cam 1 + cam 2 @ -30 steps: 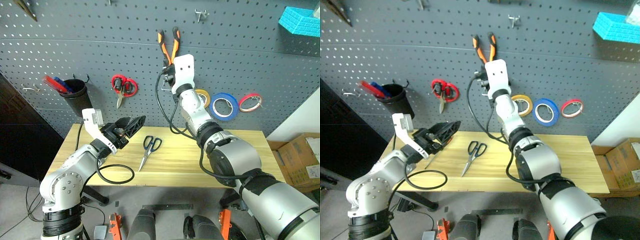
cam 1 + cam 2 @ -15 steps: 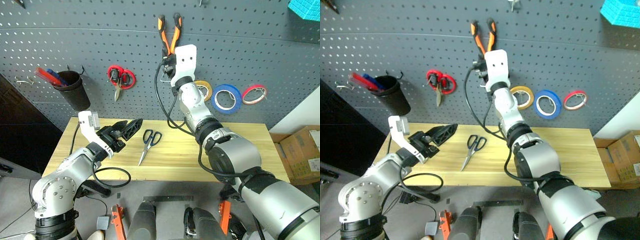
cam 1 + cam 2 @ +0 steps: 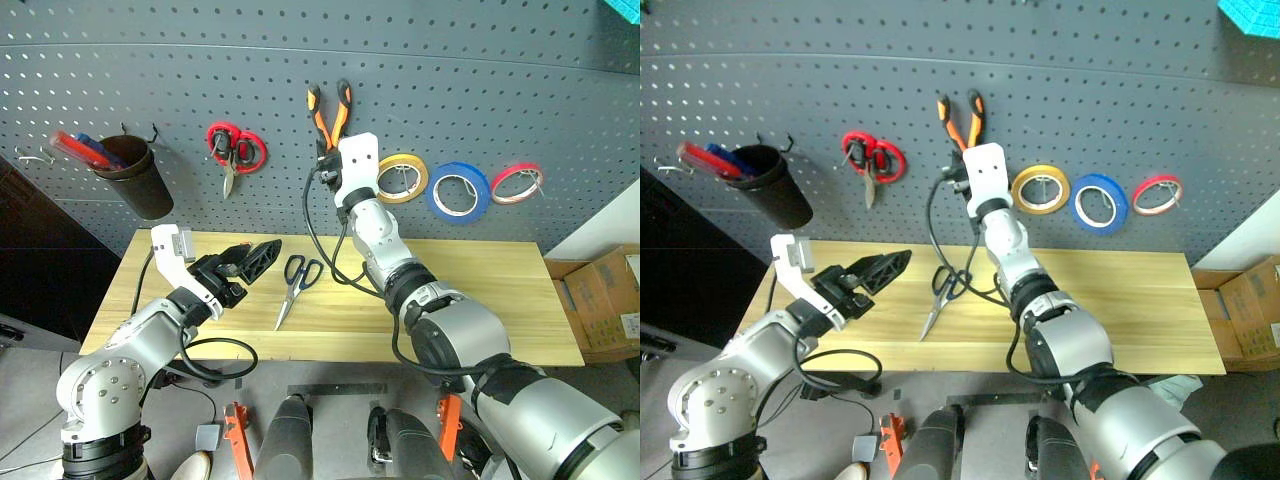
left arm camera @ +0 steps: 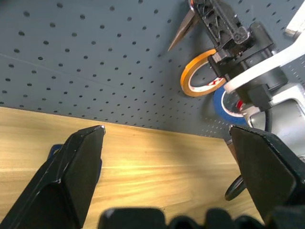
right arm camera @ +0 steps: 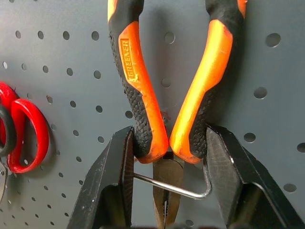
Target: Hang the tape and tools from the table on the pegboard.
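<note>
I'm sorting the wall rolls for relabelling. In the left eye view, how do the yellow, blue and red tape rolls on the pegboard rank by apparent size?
1. Blue tape, largest.
2. Yellow roll, only slightly smaller; close enough that I wouldn't rank these two firmly.
3. Red roll, smallest, and it hangs tilted.

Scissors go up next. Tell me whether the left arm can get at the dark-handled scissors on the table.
Probably yes. The left claw hangs open just beside the dark-handled scissors, with bare table between. The right arm's black cable loops close by the handles.
</note>
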You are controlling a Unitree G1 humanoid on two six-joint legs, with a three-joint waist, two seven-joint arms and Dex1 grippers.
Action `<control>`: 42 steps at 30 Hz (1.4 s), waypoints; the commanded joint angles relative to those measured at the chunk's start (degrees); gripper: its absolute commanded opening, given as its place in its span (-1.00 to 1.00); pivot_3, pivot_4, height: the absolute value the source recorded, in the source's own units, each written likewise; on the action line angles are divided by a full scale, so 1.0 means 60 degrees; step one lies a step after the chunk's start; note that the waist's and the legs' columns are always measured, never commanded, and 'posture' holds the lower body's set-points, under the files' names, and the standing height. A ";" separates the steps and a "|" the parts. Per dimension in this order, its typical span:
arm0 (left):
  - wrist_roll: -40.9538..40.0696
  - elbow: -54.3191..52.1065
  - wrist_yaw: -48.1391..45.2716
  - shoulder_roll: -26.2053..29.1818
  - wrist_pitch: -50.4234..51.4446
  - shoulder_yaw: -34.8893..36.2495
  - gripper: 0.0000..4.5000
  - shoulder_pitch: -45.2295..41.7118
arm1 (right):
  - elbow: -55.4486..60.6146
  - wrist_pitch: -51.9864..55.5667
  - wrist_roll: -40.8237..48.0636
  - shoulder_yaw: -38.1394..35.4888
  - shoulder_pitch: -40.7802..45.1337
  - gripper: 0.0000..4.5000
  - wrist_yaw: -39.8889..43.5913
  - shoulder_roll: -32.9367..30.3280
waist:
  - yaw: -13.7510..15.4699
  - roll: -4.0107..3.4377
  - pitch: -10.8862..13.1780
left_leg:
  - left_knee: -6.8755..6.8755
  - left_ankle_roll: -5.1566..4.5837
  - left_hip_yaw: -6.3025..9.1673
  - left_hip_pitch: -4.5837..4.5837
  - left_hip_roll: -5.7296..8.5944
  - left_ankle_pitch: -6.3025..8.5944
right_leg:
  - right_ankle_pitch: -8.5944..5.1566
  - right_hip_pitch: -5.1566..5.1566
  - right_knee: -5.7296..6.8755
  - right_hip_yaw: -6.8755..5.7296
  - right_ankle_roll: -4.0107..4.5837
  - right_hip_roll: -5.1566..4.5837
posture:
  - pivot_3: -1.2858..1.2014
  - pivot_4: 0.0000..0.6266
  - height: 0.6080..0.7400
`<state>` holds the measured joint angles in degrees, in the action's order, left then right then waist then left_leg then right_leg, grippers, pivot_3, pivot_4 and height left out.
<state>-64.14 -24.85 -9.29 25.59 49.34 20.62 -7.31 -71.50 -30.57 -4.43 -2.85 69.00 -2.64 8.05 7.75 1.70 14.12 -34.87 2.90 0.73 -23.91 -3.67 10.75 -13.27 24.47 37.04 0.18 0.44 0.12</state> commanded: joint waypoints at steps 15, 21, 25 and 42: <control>0.0874 0.0625 -0.0378 0.0052 -0.0463 -0.0449 1.00 -0.0568 | 0.1955 0.0594 0.0101 0.0453 -0.1502 0.99 0.1322 -0.0615 | 0.0009 -0.0007 0.0027 | -0.0004 0.0002 0.0092 -0.0024 0.0002 -0.0002 | -0.0037 -0.0023 -0.0007 -0.0126 0.0062 -0.0004 | 0.30 -0.26 1.00; 0.1757 0.0798 -0.0399 -0.0060 -0.0709 -0.0815 1.00 -0.0669 | 0.9006 0.4155 0.0551 0.1379 -0.5508 0.99 0.2872 -0.1217 | -0.0046 -0.0008 0.0026 | 0.0000 0.0029 0.0101 -0.0091 0.0005 0.0013 | -0.0040 0.0019 -0.0006 -0.0125 -0.0036 -0.0015 | 0.24 -0.29 1.00; 0.2656 0.1014 -0.0424 0.0085 -0.0790 -0.1304 1.00 -0.0589 | 1.2846 0.7053 0.1041 0.1936 -0.7378 0.99 0.3410 -0.1531 | -0.0167 -0.0009 0.0026 | 0.0002 0.0062 0.0102 -0.0151 -0.0002 0.0026 | -0.0034 0.0114 0.0032 -0.0124 -0.0027 -0.0014 | 0.22 -0.30 1.00; 0.7672 0.5033 0.0268 -0.0257 -0.1666 -0.3380 1.00 -0.1076 | 1.4846 0.8297 0.1951 0.3163 -0.9768 0.99 0.6550 -0.4704 | -0.0697 0.0000 0.0018 | -0.0035 0.0075 0.0061 -0.0146 0.0015 0.0017 | -0.0041 0.0110 0.0021 -0.0117 -0.0098 -0.0013 | 0.13 -0.26 1.00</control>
<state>-18.88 5.29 -6.25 24.44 40.59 0.54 -14.09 15.92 21.54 7.19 15.80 10.47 35.71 -20.00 3.56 1.71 14.23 -35.05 3.35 1.10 -24.78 -3.58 10.86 -13.52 25.14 37.17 -0.52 -0.15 0.05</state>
